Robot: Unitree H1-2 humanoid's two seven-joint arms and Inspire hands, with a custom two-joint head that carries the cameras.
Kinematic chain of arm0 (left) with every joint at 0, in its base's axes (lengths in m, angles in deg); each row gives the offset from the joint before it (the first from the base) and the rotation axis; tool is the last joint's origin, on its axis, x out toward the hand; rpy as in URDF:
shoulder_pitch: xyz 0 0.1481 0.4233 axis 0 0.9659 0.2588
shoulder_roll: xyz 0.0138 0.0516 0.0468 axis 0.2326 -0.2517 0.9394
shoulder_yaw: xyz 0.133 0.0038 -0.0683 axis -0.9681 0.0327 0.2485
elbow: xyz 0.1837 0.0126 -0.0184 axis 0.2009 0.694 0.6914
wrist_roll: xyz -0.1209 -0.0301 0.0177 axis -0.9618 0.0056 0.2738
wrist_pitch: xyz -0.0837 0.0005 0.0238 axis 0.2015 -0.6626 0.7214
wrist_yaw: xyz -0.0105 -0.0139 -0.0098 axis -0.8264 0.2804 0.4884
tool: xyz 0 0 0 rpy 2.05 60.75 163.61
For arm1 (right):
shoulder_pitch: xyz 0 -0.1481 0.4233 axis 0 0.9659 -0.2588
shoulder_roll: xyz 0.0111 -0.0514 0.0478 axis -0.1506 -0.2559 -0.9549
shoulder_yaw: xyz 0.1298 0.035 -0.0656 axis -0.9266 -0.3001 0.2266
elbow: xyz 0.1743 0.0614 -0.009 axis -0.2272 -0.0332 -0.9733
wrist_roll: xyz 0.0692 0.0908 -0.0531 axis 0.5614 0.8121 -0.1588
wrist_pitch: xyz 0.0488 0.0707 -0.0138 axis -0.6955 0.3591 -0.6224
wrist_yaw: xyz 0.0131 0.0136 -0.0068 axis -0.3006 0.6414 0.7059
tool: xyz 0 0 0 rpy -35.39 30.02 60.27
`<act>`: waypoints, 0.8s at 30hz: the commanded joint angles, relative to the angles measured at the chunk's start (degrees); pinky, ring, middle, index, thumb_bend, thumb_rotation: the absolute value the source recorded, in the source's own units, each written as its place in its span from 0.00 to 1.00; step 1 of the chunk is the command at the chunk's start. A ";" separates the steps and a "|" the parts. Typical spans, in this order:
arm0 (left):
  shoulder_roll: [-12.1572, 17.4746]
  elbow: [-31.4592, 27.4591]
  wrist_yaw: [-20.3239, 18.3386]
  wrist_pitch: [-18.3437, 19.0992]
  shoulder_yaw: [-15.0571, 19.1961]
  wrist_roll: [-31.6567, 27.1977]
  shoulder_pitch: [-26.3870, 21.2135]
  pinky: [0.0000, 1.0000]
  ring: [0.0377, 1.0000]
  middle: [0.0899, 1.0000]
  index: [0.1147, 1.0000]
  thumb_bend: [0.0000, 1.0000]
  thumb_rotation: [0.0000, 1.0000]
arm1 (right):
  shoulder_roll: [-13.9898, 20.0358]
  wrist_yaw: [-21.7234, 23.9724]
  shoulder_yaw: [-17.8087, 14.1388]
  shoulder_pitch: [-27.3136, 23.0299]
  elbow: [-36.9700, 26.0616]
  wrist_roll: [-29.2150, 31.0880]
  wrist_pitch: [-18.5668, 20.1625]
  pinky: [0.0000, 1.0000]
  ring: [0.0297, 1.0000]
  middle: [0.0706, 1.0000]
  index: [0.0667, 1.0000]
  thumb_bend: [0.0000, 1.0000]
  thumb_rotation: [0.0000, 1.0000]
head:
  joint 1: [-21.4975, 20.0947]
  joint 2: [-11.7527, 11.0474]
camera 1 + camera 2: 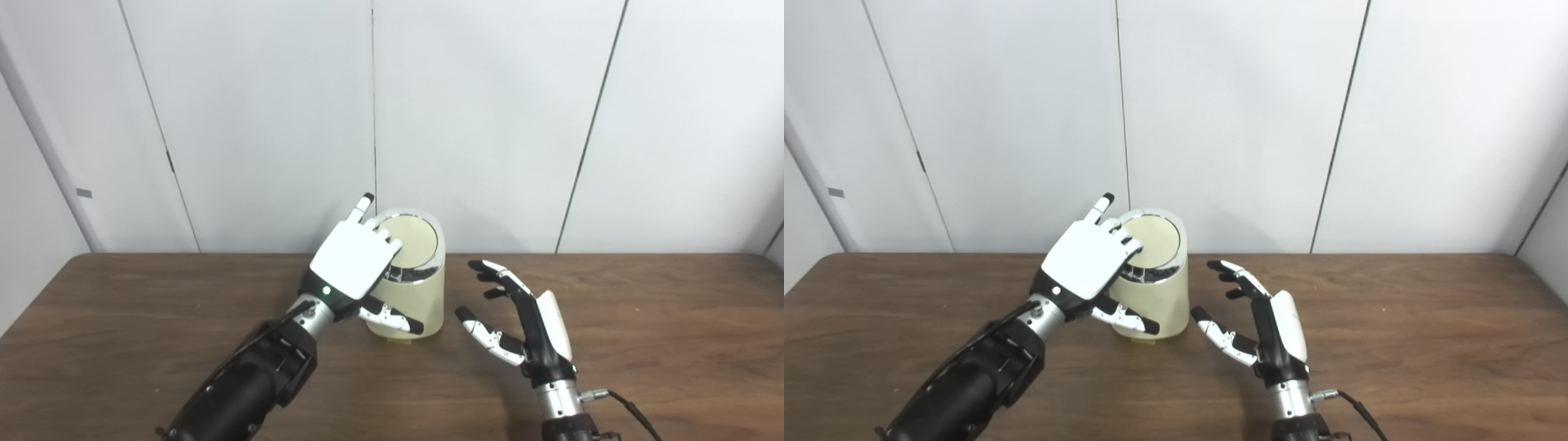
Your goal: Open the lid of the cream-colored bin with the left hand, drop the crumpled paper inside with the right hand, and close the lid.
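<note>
The cream-colored bin (411,294) stands upright on the brown worktop (643,318), near its far edge and in front of the white wall panels (490,122). Its round lid (411,240) lies flat inside a shiny ring, so it is closed. The left hand (355,260) is over the near-left part of the lid, back side up; its fingers (392,245) are bent down onto the lid, one finger points up, and the thumb lies across the front of the bin. It holds nothing. The right hand (1268,331) is just beside the bin on the right, palm toward it, fingers spread and empty.

Both views show nearly the same things; the right eye view shows a little more worktop to the right. The crumpled paper is visible in neither view. I can read no label or writing.
</note>
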 commanded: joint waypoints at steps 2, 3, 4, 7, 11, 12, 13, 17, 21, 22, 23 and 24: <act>1.68 -0.69 -4.55 -2.02 -0.33 -2.55 1.85 1.00 0.77 0.69 0.66 0.90 0.94 | -0.84 -0.63 0.21 1.78 1.39 -0.11 -0.94 0.63 0.75 0.77 0.75 0.26 0.43 | -0.01 -0.02; 1.59 -1.42 -4.59 -1.88 0.21 -3.53 2.01 1.00 0.76 0.69 0.66 0.90 0.93 | -0.88 -0.63 0.20 1.75 1.35 -0.23 -0.72 0.63 0.75 0.77 0.75 0.26 0.44 | 0.03 -0.07; 1.45 -2.43 -4.94 -1.63 0.84 -4.55 2.14 1.00 0.76 0.69 0.66 0.89 0.94 | -0.89 -0.63 0.19 1.71 1.33 -0.32 -0.57 0.63 0.75 0.77 0.75 0.26 0.44 | 0.06 -0.10; 0.72 -4.87 -6.13 -0.84 2.76 -7.15 2.50 1.00 0.77 0.70 0.68 0.88 0.93 | -0.79 -1.16 0.25 1.29 2.29 -0.73 -1.33 0.63 0.75 0.77 0.75 0.26 0.45 | 0.22 -0.37; -0.79 -8.46 -10.54 1.15 5.54 -11.08 3.08 1.00 0.82 0.76 0.74 0.87 0.96 | -1.02 -0.84 0.18 1.13 2.61 -0.44 -0.86 0.63 0.75 0.77 0.75 0.26 0.48 | 0.06 -0.67; -1.43 -9.25 -11.63 2.03 6.52 -12.50 3.30 1.00 0.85 0.80 0.78 0.86 0.95 | -1.10 -1.00 0.17 1.07 2.76 -0.47 -0.97 0.63 0.75 0.77 0.75 0.26 0.48 | 0.11 -0.73; -1.89 -9.73 -12.41 2.53 7.25 -13.43 3.45 1.00 0.87 0.84 0.82 0.85 0.94 | -1.14 -1.13 0.15 0.99 2.94 -0.51 -1.07 0.62 0.74 0.76 0.75 0.26 0.47 | 0.16 -0.80; -4.22 -11.10 -14.37 5.86 11.36 -17.61 3.50 1.00 0.95 0.93 0.93 0.83 0.97 | -1.11 -0.53 0.09 0.97 2.99 -0.10 -0.72 0.63 0.75 0.77 0.76 0.26 0.48 | 0.21 -1.05; -6.04 -11.51 -15.07 8.22 14.99 -22.09 2.85 1.00 1.00 0.99 0.99 0.81 1.00 | -0.93 -1.03 0.07 0.73 3.66 -0.39 -1.17 0.63 0.75 0.77 0.75 0.25 0.46 | 0.28 -1.20; -6.50 -11.22 -14.26 8.29 16.15 -23.80 2.64 1.00 1.00 0.99 1.00 0.79 1.00 | -0.90 -1.07 0.06 0.73 3.71 -0.50 -1.05 0.63 0.75 0.77 0.75 0.26 0.47 | 0.31 -1.24; -6.91 -10.95 -13.15 8.15 17.37 -25.66 2.51 0.98 1.00 0.99 1.00 0.78 1.00 | -0.86 -1.07 0.04 0.73 3.79 -0.59 -0.94 0.63 0.75 0.77 0.75 0.26 0.48 | 0.33 -1.26; -7.28 -10.72 -12.04 7.96 18.52 -27.34 2.48 0.95 0.99 0.99 1.00 0.77 0.99 | -0.83 -1.01 0.02 0.74 3.84 -0.55 -0.90 0.64 0.75 0.77 0.75 0.26 0.50 | 0.34 -1.27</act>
